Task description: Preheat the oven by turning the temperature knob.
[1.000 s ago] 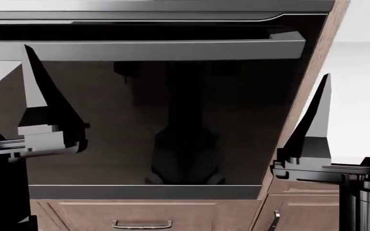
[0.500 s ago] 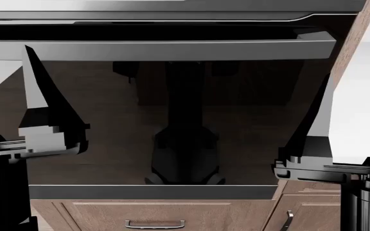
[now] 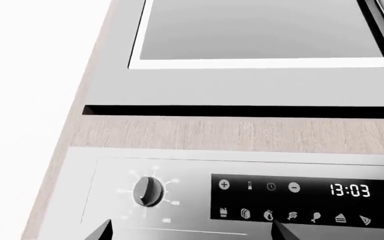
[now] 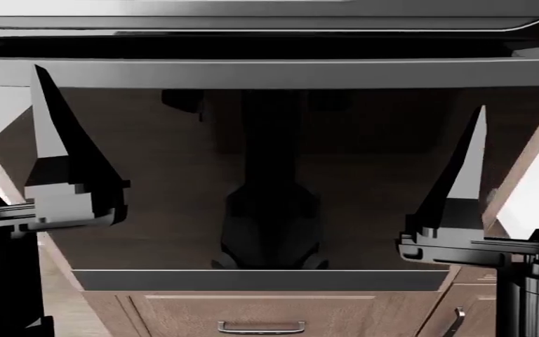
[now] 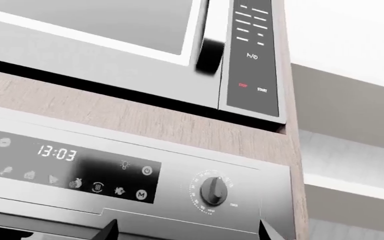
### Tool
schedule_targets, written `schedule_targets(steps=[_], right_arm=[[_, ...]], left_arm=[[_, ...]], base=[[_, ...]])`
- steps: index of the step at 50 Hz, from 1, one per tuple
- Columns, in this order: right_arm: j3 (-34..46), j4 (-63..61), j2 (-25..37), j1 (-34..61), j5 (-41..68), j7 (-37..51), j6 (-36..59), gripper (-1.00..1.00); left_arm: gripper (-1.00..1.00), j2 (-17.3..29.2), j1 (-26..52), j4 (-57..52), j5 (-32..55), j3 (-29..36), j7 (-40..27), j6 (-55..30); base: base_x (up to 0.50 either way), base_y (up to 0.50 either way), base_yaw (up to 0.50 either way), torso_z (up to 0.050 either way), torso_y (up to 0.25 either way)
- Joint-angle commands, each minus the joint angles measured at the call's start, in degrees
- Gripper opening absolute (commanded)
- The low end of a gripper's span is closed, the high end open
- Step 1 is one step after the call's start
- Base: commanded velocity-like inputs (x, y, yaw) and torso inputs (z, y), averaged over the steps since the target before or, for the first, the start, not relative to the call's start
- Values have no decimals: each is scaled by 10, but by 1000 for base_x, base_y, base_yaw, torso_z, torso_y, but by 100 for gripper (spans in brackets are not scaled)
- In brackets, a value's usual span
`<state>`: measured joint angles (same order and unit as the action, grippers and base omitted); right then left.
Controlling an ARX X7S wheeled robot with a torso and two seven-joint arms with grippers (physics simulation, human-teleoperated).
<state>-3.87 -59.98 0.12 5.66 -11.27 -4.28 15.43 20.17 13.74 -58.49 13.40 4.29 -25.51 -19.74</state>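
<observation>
The oven fills the head view with its dark glass door [image 4: 269, 182] and long steel bar handle [image 4: 279, 72]. Its steel control panel [image 3: 192, 165] carries a black icon strip [image 3: 309, 202] reading 13:03. One round knob [image 3: 147, 191] sits at one end of the strip and another knob [image 5: 213, 190] at the other end; which one sets temperature I cannot tell. My left gripper [image 3: 190, 232] is open below the first knob and apart from it. My right gripper [image 5: 186, 232] is open below the second knob, touching nothing. Both grippers [image 4: 59, 154] [image 4: 462, 175] point up in front of the door.
A built-in microwave [image 3: 265, 30] sits above the oven behind a wooden strip [image 3: 232, 132]; its button panel [image 5: 252, 50] and dark handle [image 5: 209, 55] show in the right wrist view. A wooden drawer [image 4: 260, 312] with a metal handle lies under the oven. White wall flanks the cabinet.
The oven has slid rightwards in the head view, so its door now spans the whole frame. Both grippers keep the same place in the picture.
</observation>
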Motion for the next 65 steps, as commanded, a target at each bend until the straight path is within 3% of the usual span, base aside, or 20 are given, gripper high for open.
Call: schedule_targets(steps=[1, 30, 33, 54, 57, 60, 65], right_arm=[[3, 0, 0, -2, -4, -1, -4, 100], [10, 0, 0, 1, -17, 0, 7, 100], [11, 0, 0, -1, -14, -3, 6, 100], [14, 0, 0, -3, -20, -3, 6, 100], [16, 0, 0, -4, -22, -2, 6, 100], [17, 0, 0, -5, -23, -1, 5, 100], [17, 0, 0, -6, -23, -1, 4, 100]], left_arm=[[100, 8, 0, 1, 3, 3, -7, 4], [100, 24, 5, -1, 24, 3, -26, 6], [100, 25, -5, -6, 45, -6, -17, 38], [100, 48, -6, -6, 40, 9, -33, 53], [100, 53, 4, -9, 47, 13, -46, 21], [100, 73, 28, -14, 73, 20, -75, -20], [100, 145, 83, -14, 142, 48, -146, -48]], base=[[-1, 500, 0, 0, 0], [0, 54, 0, 0, 0], [0, 0, 0, 0, 0], [0, 0, 0, 48, 80], [0, 0, 0, 44, 55], [0, 0, 0, 9, 0], [0, 0, 0, 0, 0]])
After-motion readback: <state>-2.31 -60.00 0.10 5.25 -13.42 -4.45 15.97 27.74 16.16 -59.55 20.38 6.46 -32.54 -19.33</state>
